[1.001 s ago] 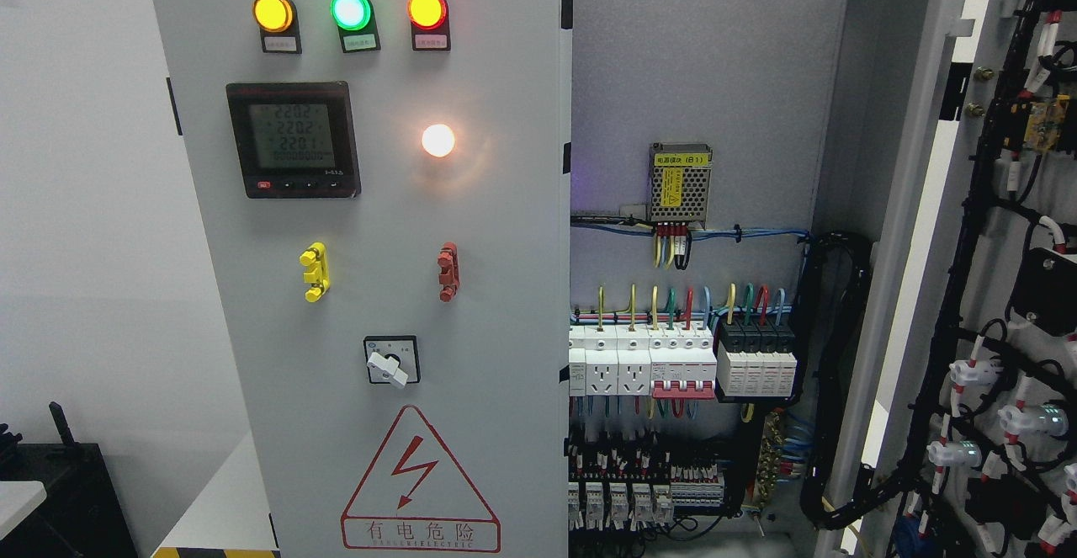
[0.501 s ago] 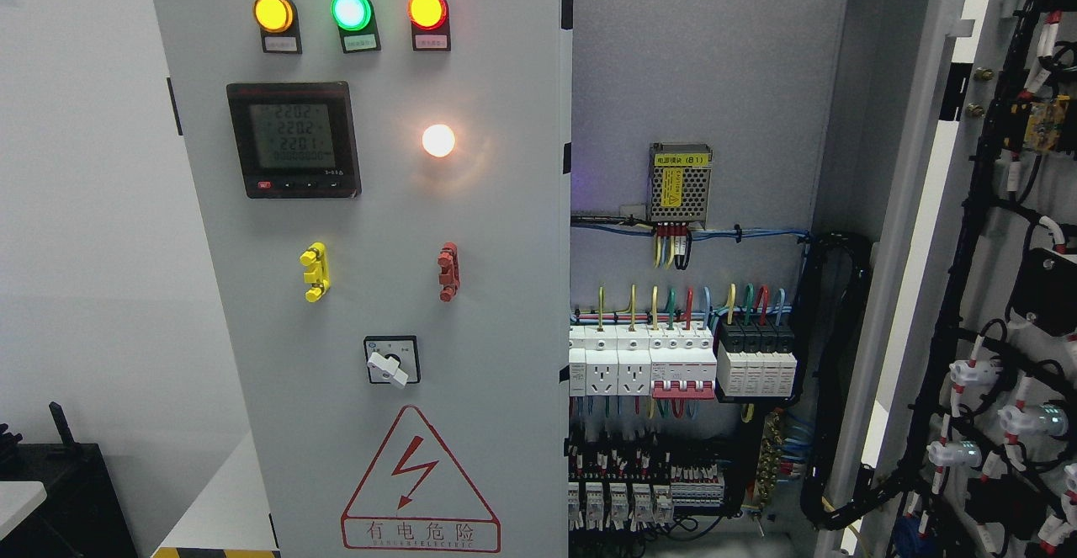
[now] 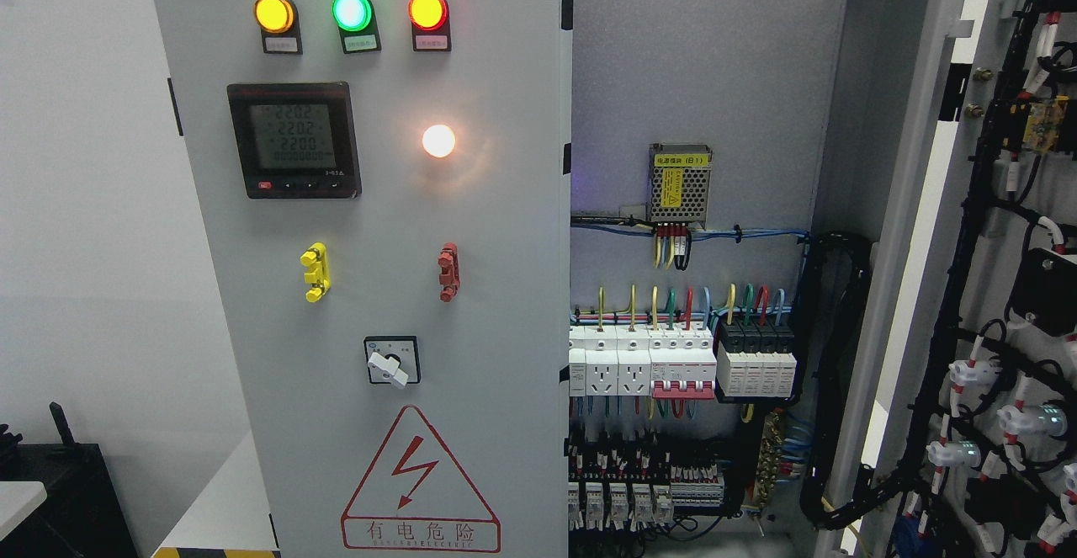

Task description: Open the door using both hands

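The cabinet's right door point(image 3: 984, 289) stands swung wide at the frame's right, baring rows of breakers point(image 3: 681, 360) inside; the left door point(image 3: 370, 289) stays shut, carrying three indicator lamps point(image 3: 353, 11), one digital meter point(image 3: 294, 139) and one rotary switch point(image 3: 390, 362). Neither robot hand appears, so the state of the fingers cannot be told.
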